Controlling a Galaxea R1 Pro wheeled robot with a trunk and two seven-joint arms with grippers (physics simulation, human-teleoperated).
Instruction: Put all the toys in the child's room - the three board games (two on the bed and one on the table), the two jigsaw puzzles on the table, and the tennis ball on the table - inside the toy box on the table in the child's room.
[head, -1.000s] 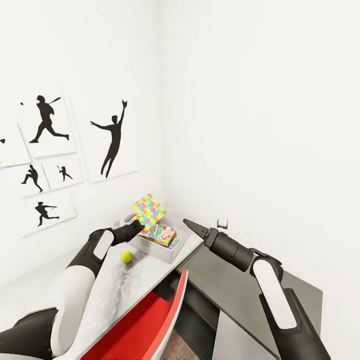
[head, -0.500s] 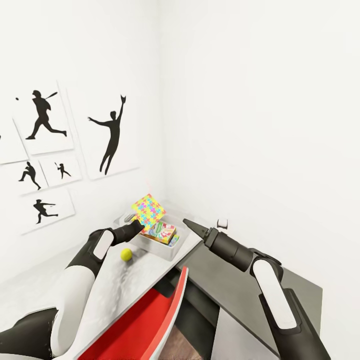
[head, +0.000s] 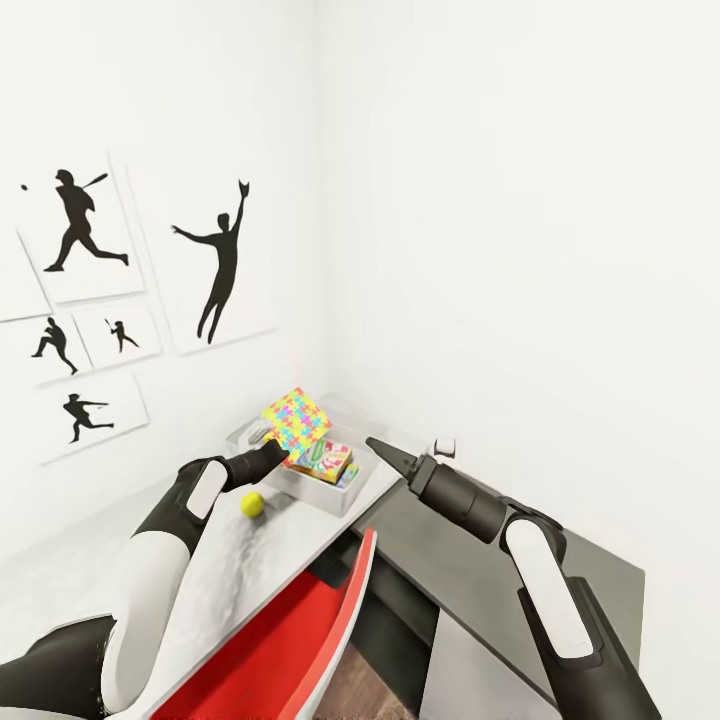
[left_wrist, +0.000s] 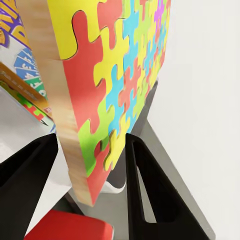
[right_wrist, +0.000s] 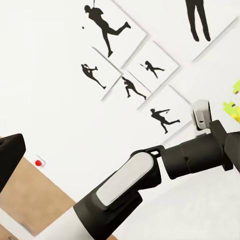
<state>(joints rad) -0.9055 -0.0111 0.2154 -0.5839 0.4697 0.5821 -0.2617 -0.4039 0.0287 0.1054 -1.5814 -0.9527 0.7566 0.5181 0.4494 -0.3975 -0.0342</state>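
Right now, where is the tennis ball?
In the head view, the tennis ball sits on the table, on the robot's left, just in front of the toy box and beside the left end effector gripping a jigsaw puzzle.

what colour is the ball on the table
Yellow-green tennis ball, clearest in the head view.

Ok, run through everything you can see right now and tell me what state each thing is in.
Multicolour mosaic jigsaw puzzle square: held tilted over the bin.
Left pincer: shut on the puzzle.
Right pincer: looks shut, empty.
Light grey toy box: on the desk, game boxes inside.
Small yellow-green tennis ball: on the desk, outside the bin.
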